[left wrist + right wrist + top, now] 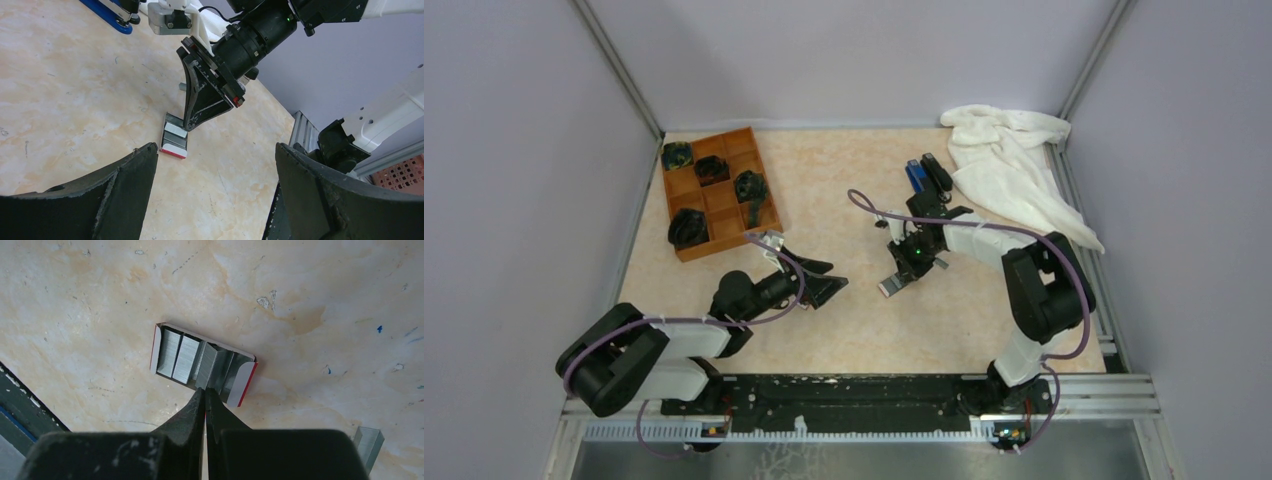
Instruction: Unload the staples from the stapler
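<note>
The black stapler (937, 172) lies at the back of the table, apart from both arms. A small white-and-red box (204, 363) lies open mid-table with silvery staples (179, 356) in it, one strip tilted up. Another short strip (369, 441) lies loose on the table to the right. My right gripper (205, 391) points down, shut, its tips at the box's near wall by the tilted strip. I cannot tell whether anything is pinched. My left gripper (832, 278) hovers open to the left of the box (174, 142), with nothing between its fingers (127, 185).
A blue stapler (915, 175) lies right beside the black one. A crumpled white cloth (1009, 165) covers the back right corner. An orange compartment tray (724, 247) with dark objects sits at the back left. Metal rails edge the table on the right.
</note>
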Robot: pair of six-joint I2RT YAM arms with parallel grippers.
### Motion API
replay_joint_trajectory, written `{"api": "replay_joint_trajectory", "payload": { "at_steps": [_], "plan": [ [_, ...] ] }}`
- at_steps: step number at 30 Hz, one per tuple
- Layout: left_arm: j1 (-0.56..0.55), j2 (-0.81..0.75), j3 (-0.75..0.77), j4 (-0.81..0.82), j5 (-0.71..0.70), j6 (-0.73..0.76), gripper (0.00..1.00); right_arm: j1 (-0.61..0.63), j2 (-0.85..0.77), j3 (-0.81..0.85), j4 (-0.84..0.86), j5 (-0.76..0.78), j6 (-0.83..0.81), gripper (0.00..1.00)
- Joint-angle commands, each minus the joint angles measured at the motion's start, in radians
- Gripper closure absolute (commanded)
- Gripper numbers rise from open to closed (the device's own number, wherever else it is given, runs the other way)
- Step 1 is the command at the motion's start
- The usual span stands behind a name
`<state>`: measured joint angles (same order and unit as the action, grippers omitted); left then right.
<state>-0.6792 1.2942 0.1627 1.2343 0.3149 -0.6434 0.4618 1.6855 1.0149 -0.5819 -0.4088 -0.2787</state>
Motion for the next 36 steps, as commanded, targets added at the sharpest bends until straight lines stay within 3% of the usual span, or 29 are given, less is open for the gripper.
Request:
{"api": "replay_joint_trajectory", "payload": {
  "at_steps": [1, 9, 18, 36],
  "plan": [
    [-0.008, 0.000, 0.010, 0.040, 0.011, -0.007, 0.08, -0.002, -0.069, 0.027, 0.044, -0.024, 0.011, 0.99],
    [-0.008, -0.004, 0.010, 0.039, 0.009, -0.006, 0.08, -0.006, -0.069, 0.025, 0.049, -0.023, 0.016, 0.99],
    [-0.008, -0.001, 0.008, 0.039, 0.009, -0.004, 0.08, -0.008, -0.042, 0.031, 0.038, -0.023, 0.014, 0.84],
    [-0.008, 0.004, 0.001, 0.053, 0.009, -0.005, 0.08, -0.008, 0.019, 0.039, 0.025, -0.054, 0.011, 0.84]
  ]
}}
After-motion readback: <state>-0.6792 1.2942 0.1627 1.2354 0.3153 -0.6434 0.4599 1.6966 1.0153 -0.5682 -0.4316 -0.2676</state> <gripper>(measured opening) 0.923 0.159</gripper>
